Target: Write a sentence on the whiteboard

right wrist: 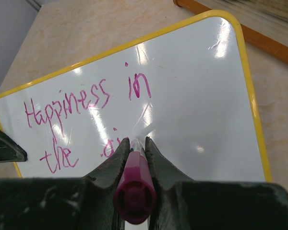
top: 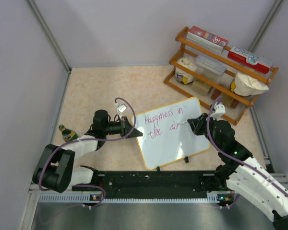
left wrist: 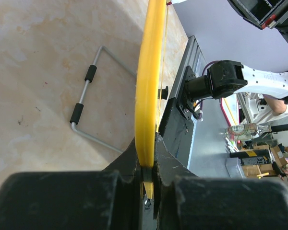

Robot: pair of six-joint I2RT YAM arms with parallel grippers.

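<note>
Top external view shows the tan speckled table (top: 96,86). A shiny white whiteboard with a thin yellow frame (top: 175,143) lies in the middle of it, turned a little. The left gripper (top: 133,130) pinches the board's left edge tight. The right gripper (top: 196,122) squeezes a pink marker pen (right wrist: 134,189), its tip on the second line of pink words (right wrist: 86,103). Bare board lies right of the tip, along the long side, so the right arm should do the writing.
</note>
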